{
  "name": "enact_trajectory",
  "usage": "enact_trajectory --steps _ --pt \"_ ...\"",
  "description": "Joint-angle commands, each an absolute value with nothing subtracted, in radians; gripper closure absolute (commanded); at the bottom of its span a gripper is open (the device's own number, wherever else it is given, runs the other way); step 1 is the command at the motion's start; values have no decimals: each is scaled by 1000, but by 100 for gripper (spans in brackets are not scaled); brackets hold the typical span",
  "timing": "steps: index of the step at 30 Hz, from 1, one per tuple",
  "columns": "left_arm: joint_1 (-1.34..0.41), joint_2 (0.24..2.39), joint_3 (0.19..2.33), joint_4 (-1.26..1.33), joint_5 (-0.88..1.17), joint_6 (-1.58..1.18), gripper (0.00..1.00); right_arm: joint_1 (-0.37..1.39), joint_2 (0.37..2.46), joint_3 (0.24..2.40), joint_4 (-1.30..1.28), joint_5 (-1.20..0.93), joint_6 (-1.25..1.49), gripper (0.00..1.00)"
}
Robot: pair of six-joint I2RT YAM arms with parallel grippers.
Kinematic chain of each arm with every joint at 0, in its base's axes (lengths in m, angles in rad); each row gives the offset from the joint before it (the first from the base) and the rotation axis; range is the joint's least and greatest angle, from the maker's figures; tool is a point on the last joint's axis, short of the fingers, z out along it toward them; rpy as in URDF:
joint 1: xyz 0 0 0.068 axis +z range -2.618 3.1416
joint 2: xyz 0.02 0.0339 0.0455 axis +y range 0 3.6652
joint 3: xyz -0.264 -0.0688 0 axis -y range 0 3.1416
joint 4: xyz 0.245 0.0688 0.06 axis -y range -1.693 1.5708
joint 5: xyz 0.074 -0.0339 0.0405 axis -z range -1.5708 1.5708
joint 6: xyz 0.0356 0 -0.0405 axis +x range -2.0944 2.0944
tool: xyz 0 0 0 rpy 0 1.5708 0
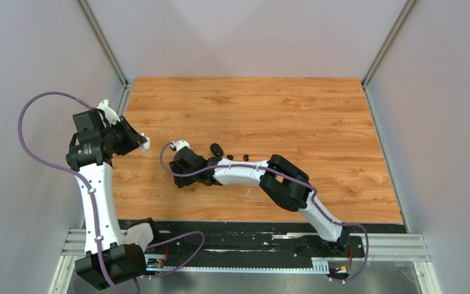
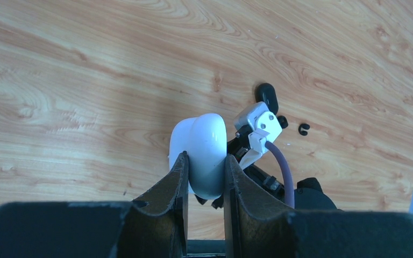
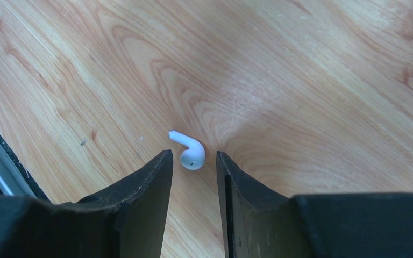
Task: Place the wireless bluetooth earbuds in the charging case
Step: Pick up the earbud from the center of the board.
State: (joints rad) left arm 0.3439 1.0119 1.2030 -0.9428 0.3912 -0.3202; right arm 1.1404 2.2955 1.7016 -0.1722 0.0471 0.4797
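My left gripper (image 2: 205, 161) is shut on a rounded white charging case (image 2: 201, 142) and holds it above the table; in the top view it is at the left (image 1: 142, 143). My right gripper (image 3: 193, 157) is open, low over the wood, with one white stemmed earbud (image 3: 188, 152) lying on the table right at its fingertips. From above that earbud is hidden under the right gripper (image 1: 180, 171). A black charging case (image 1: 216, 149) and two black earbuds (image 1: 230, 157) (image 1: 245, 157) lie just behind the right forearm. The second white earbud is not visible.
The wooden tabletop (image 1: 294, 116) ends in grey walls on the left, right and back. A black strip and metal rail (image 1: 251, 245) run along the near edge. The right arm's purple cable (image 2: 282, 166) passes close to the held case.
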Motion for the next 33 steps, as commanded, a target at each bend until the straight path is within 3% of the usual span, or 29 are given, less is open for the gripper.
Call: enact_trajectory --steps 1,8,33 --pt "356 998 1208 -929 411 -327 100 1159 2351 1777 -217 96 532 61" --pt "356 1014 1219 -931 417 -328 100 1166 2352 1755 -257 127 495 67" --pt "355 1018 1185 -898 435 -357 100 1141 2283 1605 -112 24 288 65"
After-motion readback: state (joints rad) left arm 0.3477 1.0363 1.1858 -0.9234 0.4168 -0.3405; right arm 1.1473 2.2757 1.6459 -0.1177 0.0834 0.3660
